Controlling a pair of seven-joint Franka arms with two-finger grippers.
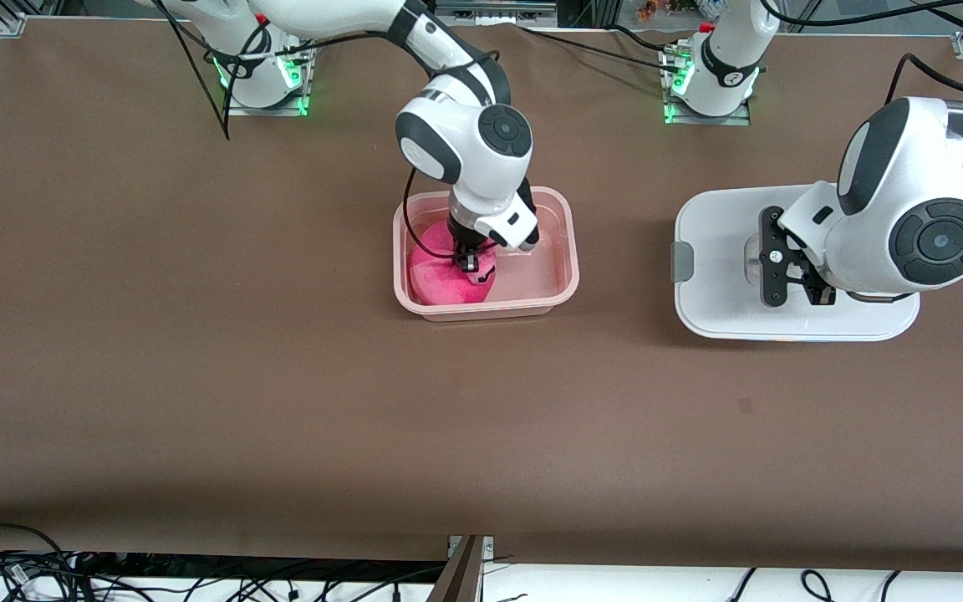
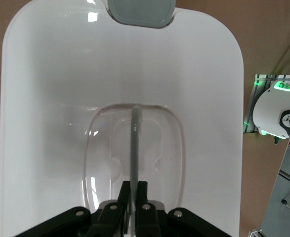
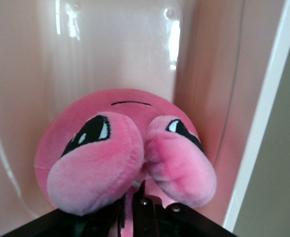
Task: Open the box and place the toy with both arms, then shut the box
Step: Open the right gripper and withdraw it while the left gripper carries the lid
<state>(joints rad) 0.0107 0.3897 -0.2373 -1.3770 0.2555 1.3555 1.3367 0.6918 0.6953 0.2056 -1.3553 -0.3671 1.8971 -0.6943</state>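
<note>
The box (image 1: 569, 251), a translucent pinkish tub, stands open mid-table with no lid on it. The bright-pink plush toy (image 1: 431, 280) sits inside it, at the end toward the right arm. My right gripper (image 1: 469, 263) is down in the tub, shut on the toy's plush between its bulging eyes (image 3: 110, 148); the tub wall (image 3: 209, 74) is close beside it. The white lid (image 1: 715, 242) is held up well above the table toward the left arm's end. My left gripper (image 1: 787, 272) is shut on the thin bar of the lid's clear centre handle (image 2: 135, 143).
A grey clip (image 1: 682, 261) sits on the lid's edge facing the box, and shows in the left wrist view (image 2: 141, 12). Both arm bases with green lights (image 1: 264, 79) (image 1: 711, 84) stand along the table's back edge. Cables lie off the table's front edge (image 1: 30, 568).
</note>
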